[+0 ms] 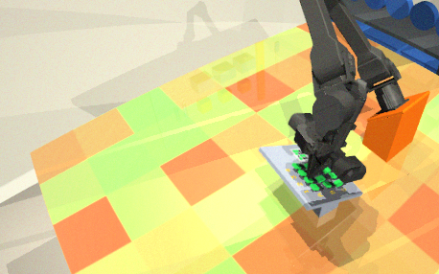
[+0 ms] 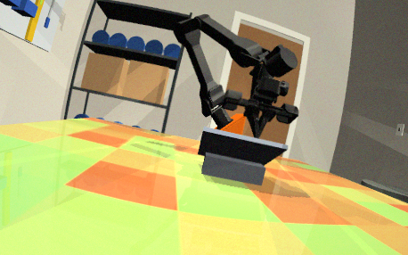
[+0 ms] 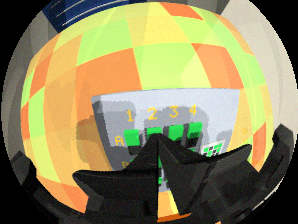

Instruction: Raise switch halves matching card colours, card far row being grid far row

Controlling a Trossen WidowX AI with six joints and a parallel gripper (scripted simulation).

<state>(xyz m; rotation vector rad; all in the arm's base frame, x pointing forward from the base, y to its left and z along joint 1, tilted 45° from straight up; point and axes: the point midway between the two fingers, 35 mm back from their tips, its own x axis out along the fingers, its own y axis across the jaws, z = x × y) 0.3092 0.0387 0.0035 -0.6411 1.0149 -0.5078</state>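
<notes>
The grey switch panel [image 1: 272,156] [image 2: 240,149] [image 3: 107,111] stands tilted on a dark base on the checkered floor. Its grid of green and dark grey rocker switches [image 1: 322,181] [image 3: 174,135] shows columns numbered 1 to 4 in the wrist view. My gripper [image 1: 312,171] [image 2: 257,133] [image 3: 156,137] is shut with nothing in it. Its tips are down on the grid, at the far-row switch of column 2. The fingers hide the nearer rows in the wrist view. The small card [image 3: 214,151] lies right of the grid, partly covered by the right finger.
An orange block [image 1: 395,126] [image 2: 234,122] stands just behind the panel, close to the arm. A dark shelf rack [image 1: 427,29] [image 2: 125,58] with blue objects and brown boxes stands behind the arm. A door is on the back wall.
</notes>
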